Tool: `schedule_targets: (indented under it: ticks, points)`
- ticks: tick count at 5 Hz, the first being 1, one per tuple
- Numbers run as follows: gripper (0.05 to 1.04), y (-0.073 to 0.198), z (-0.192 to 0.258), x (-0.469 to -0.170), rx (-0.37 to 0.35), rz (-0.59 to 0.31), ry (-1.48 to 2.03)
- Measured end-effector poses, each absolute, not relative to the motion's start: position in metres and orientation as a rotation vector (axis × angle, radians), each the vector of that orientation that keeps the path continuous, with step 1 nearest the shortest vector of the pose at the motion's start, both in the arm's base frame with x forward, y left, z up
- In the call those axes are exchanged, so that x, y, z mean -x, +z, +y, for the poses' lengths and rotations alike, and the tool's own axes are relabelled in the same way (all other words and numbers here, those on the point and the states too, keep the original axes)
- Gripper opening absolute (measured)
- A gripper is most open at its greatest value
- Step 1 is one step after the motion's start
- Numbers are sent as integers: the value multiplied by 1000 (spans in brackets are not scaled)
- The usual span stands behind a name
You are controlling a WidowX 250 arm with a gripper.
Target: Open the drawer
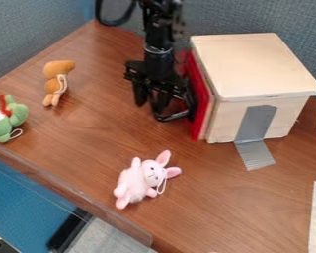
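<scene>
1. We see the red drawer front (201, 111) on the left side of the wooden box (250, 59); we judge it shut or nearly so.
2. Our gripper (150, 107) hangs beside it, open, its 2 fingers apart, close to the black handle (173, 117). We cannot tell whether 1 finger sits inside that loop.
3. Grey tape (255, 123) runs from the box down to the table (88, 153), presumably so a pull moves the drawer, not the whole box.
4. We would hook the handle, then draw straight out from the box; slipping off it is the main risk.
5. Bare wood lies on the pulling side, with the brown toy (54, 85) and green toy (1, 129) farther off, near the table's edges.
6. The pink rabbit (138, 180) lies nearer the camera, so we should avoid swinging that way.
</scene>
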State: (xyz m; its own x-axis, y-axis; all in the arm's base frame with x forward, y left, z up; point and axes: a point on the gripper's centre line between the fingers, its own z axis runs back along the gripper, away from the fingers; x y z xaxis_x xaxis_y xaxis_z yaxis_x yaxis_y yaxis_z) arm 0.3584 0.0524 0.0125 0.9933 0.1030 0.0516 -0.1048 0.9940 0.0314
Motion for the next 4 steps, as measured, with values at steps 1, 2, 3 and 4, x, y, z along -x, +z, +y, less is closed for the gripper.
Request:
schedule_targets:
  ticks: [1,2,3,4]
  points:
    - [435,17,71,-345,-34,-43,162]
    - [381,29,89,-331,-40,-63,195]
    - [338,36,102,-323,-42,-77,227]
    - [367,41,108,-321,-36,-87,248]
